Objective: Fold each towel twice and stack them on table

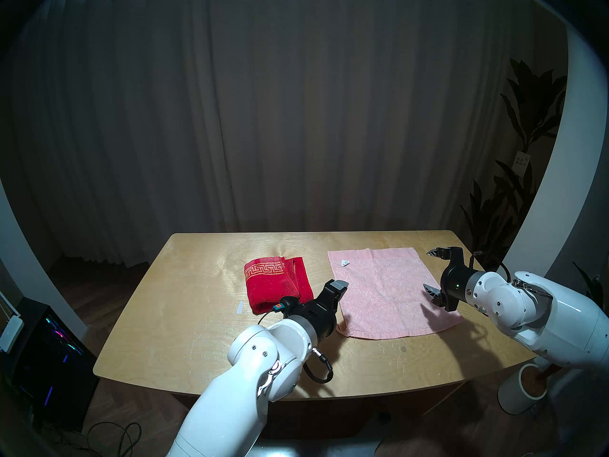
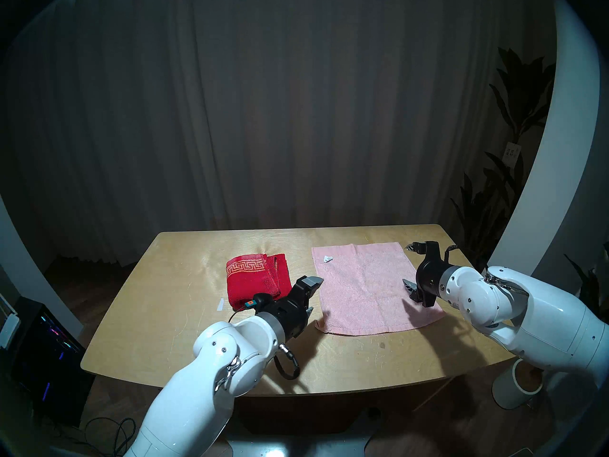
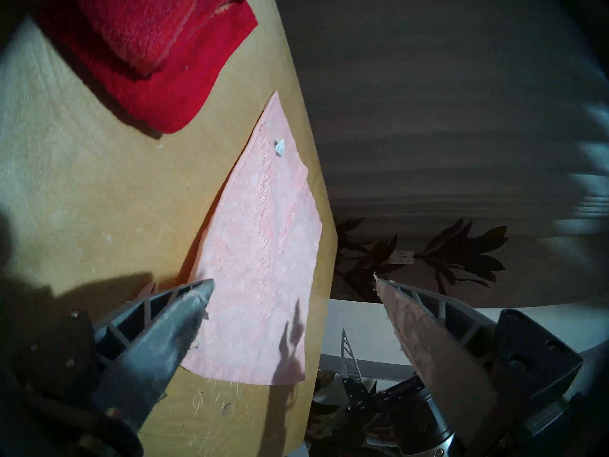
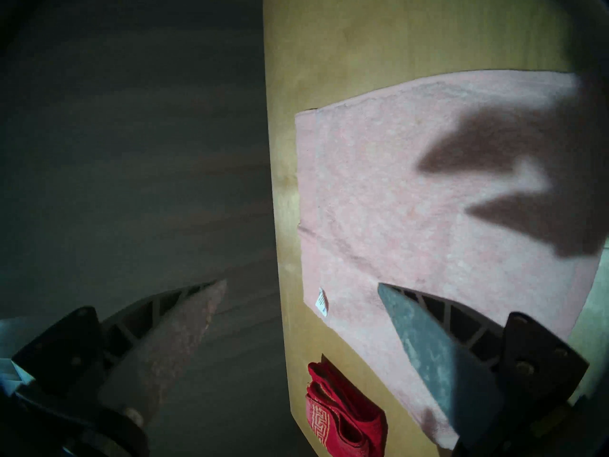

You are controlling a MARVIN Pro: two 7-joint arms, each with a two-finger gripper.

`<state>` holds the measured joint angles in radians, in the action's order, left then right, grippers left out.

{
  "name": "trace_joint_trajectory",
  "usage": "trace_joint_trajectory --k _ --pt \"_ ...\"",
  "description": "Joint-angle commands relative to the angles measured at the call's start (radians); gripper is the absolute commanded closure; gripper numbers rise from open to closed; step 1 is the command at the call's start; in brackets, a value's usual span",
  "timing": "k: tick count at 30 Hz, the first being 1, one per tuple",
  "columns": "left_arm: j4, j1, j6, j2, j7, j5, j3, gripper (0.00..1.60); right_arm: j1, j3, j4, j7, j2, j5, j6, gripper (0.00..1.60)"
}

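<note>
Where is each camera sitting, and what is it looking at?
Head cameras: up high, looking down at the table; both arms and open pincers show.
Left wrist: tilted, above the pink towel; left pincer open.
Right wrist: turned sideways, over the pink towel; right pincer open.
Shared: all see the red towel.

Dim, hard shadows, fisheye-warped edges

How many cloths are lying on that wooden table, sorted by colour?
Red folded terry towel with gold key-pattern border: 1
Pale pink terry towel lying flat and unfolded: 1
Total on the light plywood table: 2
</note>
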<state>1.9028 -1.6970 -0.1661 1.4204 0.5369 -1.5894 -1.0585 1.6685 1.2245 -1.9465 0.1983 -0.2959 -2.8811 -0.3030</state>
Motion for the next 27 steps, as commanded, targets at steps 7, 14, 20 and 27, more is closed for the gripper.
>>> trace_joint_trajectory --k 7,14,20,27 --pt "0.005 0.157 0.197 0.037 0.227 -0.006 0.124 0.00 0.114 0.090 0.025 -0.112 0.014 0.001 0.106 0.00" --pt "0.018 0.181 0.302 0.031 0.315 -0.035 0.164 0.00 0.169 0.133 0.051 -0.143 0.002 0.001 0.170 0.00" --pt "0.057 0.188 0.374 -0.006 0.339 -0.105 0.222 0.00 0.235 0.200 0.095 -0.131 -0.033 0.001 0.289 0.00" --pt "0.064 0.216 0.415 -0.037 0.340 -0.146 0.288 0.00 0.275 0.239 0.125 -0.126 -0.050 0.001 0.394 0.00"
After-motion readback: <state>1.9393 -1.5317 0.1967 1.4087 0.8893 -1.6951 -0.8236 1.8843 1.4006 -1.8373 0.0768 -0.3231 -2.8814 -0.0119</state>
